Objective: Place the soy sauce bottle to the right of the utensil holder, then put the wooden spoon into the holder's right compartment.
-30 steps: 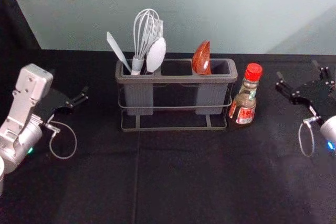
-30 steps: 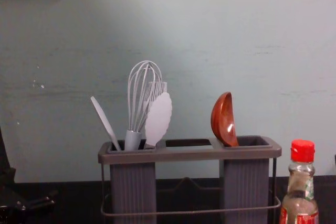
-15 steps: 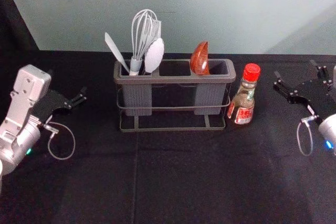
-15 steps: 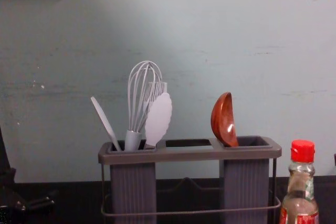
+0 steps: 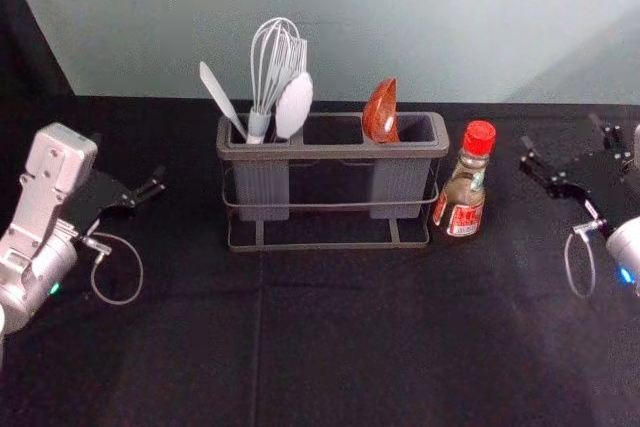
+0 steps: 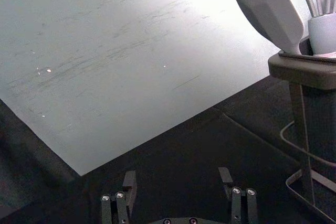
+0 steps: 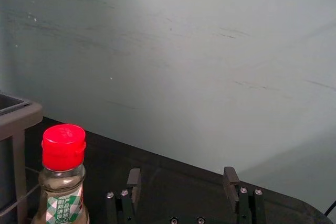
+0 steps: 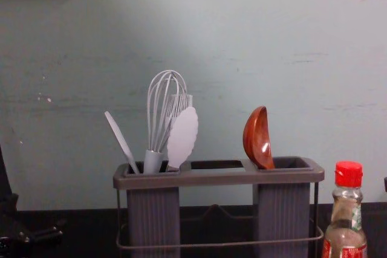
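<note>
I have my left gripper (image 5: 128,157) out to the left of the dark grey plastic utensil holder with its wire frame (image 5: 330,151), and its fingers stand apart with nothing between them. My right gripper (image 5: 563,131) is beyond the bottle on the right, also with fingers spread and holding nothing. Black cloth covers the surface (image 5: 340,347), whose back edge runs along the pale grey-green wall (image 5: 350,27) behind the holder. A wide stretch of cloth reaches forward from the holder, more separates its left end from my left gripper, and a narrower gap lies between the bottle and my right gripper.

The clear glass soy sauce bottle with a red cap (image 5: 462,197) stands upright just beside the holder's right end; I can't tell whether it touches the frame. The glossy reddish-brown wooden spoon (image 5: 381,115) sits in the right compartment, bowl up, against that compartment's left side. A whisk with a pale grey handle (image 5: 275,62) and other pale utensils stand in the left compartment.

The bottle carries a red and white body label (image 5: 466,219) and a green-and-white checked neck label (image 7: 63,209); I can't read their characters reliably.
</note>
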`<state>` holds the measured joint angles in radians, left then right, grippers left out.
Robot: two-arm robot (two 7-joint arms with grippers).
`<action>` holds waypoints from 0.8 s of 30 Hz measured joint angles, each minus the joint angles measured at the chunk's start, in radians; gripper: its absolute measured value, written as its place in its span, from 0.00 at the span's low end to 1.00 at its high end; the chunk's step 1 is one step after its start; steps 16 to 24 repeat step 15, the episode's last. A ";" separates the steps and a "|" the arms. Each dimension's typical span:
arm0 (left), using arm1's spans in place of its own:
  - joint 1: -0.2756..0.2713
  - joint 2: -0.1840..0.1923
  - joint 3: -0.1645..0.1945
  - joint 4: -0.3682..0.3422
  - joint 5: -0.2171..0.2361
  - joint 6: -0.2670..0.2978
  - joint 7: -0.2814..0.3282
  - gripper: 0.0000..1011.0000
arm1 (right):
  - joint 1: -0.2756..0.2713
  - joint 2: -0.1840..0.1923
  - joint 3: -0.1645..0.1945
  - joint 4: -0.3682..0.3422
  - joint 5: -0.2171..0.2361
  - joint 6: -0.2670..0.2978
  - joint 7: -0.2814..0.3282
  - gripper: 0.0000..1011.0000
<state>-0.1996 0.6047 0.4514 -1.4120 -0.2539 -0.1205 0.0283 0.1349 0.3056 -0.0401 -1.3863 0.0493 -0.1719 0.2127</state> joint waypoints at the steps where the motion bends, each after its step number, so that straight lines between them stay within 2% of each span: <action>1: 0.000 0.000 0.000 0.000 0.000 0.000 0.000 1.00 | 0.000 0.000 0.000 0.000 0.000 0.000 0.000 0.99; 24: 0.000 0.000 0.000 0.000 0.000 0.000 0.000 1.00 | 0.000 0.000 0.000 0.000 0.001 0.000 0.001 0.99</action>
